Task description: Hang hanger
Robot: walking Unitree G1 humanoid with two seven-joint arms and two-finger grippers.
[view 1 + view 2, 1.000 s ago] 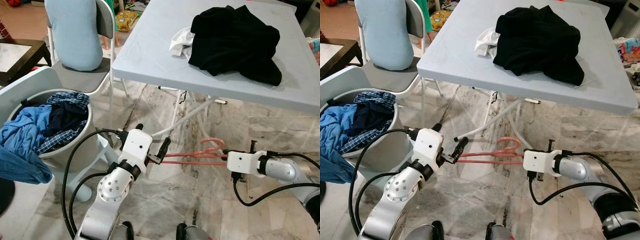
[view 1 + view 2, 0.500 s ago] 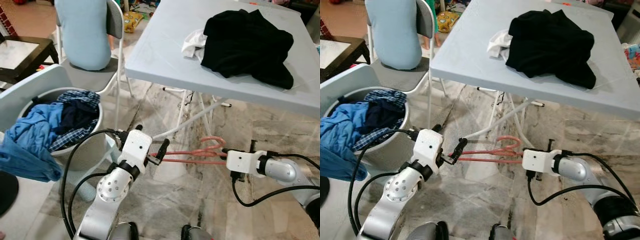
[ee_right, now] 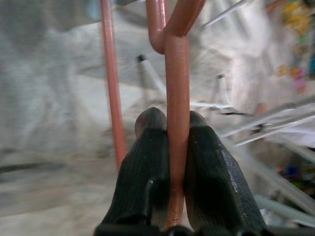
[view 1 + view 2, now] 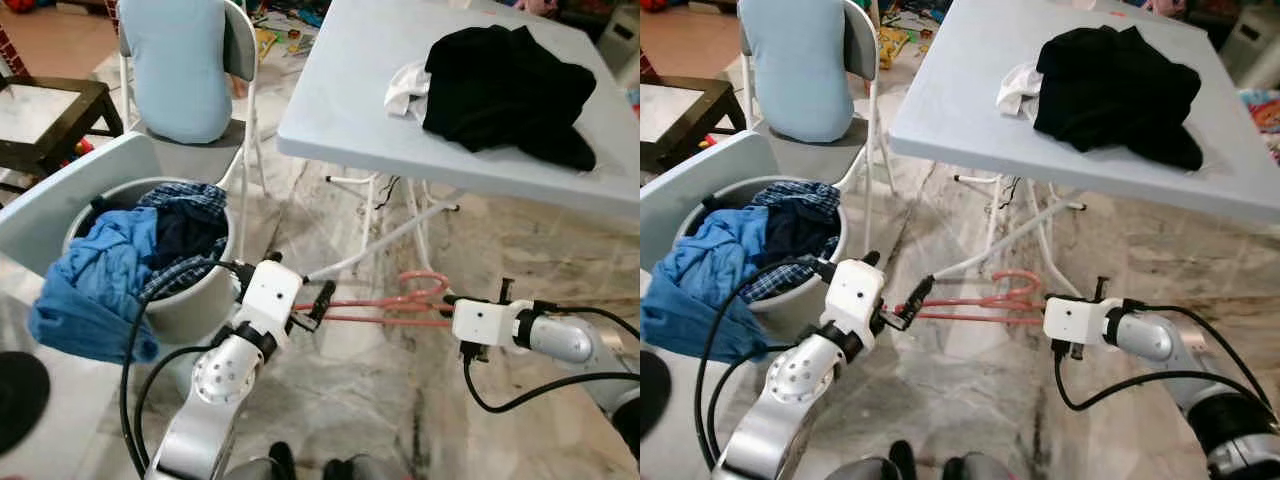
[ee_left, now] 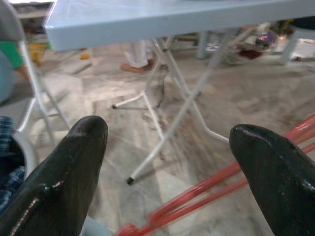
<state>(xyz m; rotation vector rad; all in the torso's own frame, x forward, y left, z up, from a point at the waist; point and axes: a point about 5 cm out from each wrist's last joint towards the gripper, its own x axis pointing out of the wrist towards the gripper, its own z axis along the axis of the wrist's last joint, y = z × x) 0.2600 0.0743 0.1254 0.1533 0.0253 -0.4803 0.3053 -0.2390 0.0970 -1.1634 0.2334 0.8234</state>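
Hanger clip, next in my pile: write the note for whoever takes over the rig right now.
Right gripper: shut on the pink hanger, clamping one of its bars low in front of the robot.
Left gripper: jaws open, at the hanger's far end; the bars pass between the fingers, not gripped.
The hanger lies level between the two arms, above the marble floor, beside the folding table.
A laundry basket of clothes stands to the robot's left; a black garment lies on the table.
Done: hanger picked up. Left: find a rail and hang it.
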